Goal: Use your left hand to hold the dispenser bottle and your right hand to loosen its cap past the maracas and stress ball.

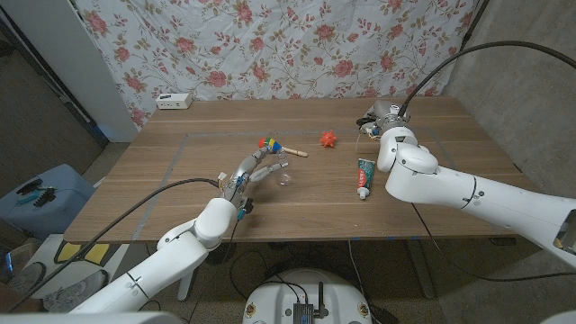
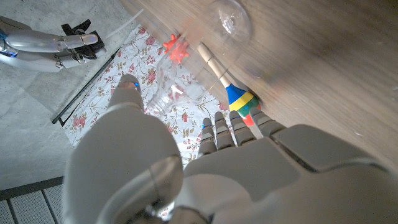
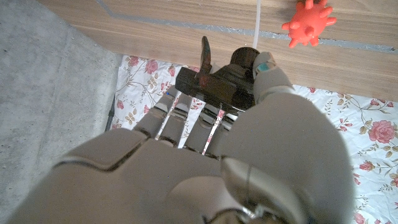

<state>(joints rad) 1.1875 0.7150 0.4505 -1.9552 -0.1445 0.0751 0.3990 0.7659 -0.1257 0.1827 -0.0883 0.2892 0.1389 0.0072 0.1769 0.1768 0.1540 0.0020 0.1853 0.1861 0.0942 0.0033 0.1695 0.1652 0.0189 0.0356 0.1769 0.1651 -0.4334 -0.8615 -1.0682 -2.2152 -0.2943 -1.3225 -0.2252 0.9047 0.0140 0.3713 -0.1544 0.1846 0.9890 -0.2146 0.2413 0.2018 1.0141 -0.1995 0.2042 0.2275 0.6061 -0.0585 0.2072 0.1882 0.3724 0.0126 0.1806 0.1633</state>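
My left hand (image 1: 245, 183) is open, and beyond its fingers (image 2: 219, 129) and thumb is a clear, blurred body that I take to be the dispenser bottle (image 2: 169, 93); the outline is too faint for me to be sure. It looks like thin, light, smooth plastic, so it will probably slip or dent if squeezed hard. I'd wrap it low around the belly and leave the neck free. I can read no label on it.

Just beyond those fingertips lies the maracas (image 1: 271, 144), its bright head nearest them and its handle pointing away. The clear round shape beside the fingers looks to be the bottle's base.

The orange spiky stress ball (image 1: 328, 139) is further on, between the two hands. A toothpaste tube (image 1: 364, 175) has print too small to read.

My right hand (image 1: 385, 119) pinches a dark pump cap (image 3: 214, 84) between thumb and fingers. It looks rigid, best turned by its collar and not the nozzle.
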